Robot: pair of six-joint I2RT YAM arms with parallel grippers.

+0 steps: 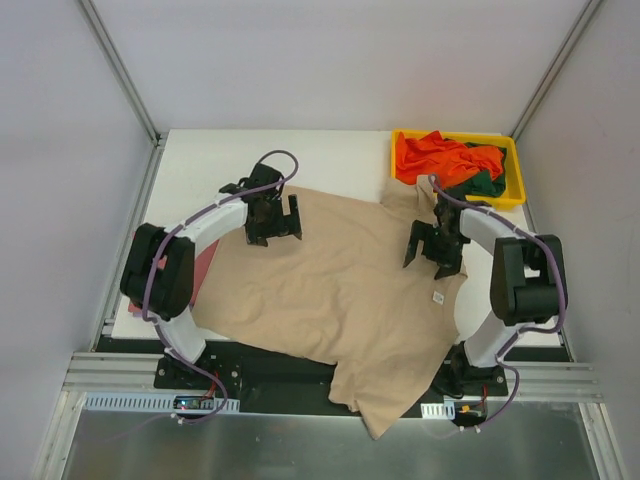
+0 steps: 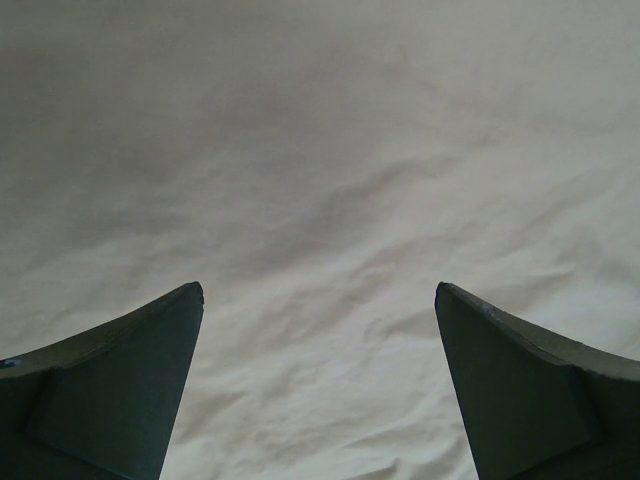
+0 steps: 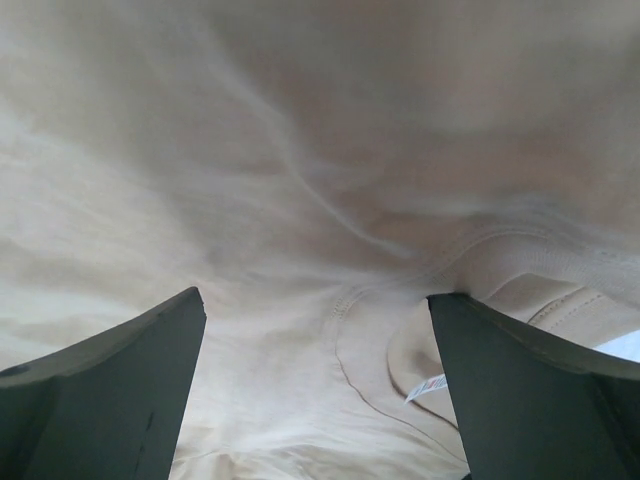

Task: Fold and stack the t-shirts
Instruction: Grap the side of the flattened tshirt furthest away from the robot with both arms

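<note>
A large tan-beige t-shirt (image 1: 340, 290) lies spread over the table, one end hanging off the near edge. A white tag (image 1: 438, 297) shows near its right side. My left gripper (image 1: 277, 222) is open and empty just above the shirt's upper left part; plain cloth (image 2: 320, 200) fills its view. My right gripper (image 1: 428, 250) is open and empty above the shirt's upper right, over a seam and the tag (image 3: 428, 386). A dusty red shirt (image 1: 204, 268) peeks out under the beige one at left. Orange (image 1: 435, 156) and dark green (image 1: 487, 184) shirts lie in the tray.
A yellow plastic tray (image 1: 513, 180) stands at the back right corner. The white table (image 1: 330, 160) shows bare behind the shirt. Grey walls close in on both sides. A metal rail runs along the near edge.
</note>
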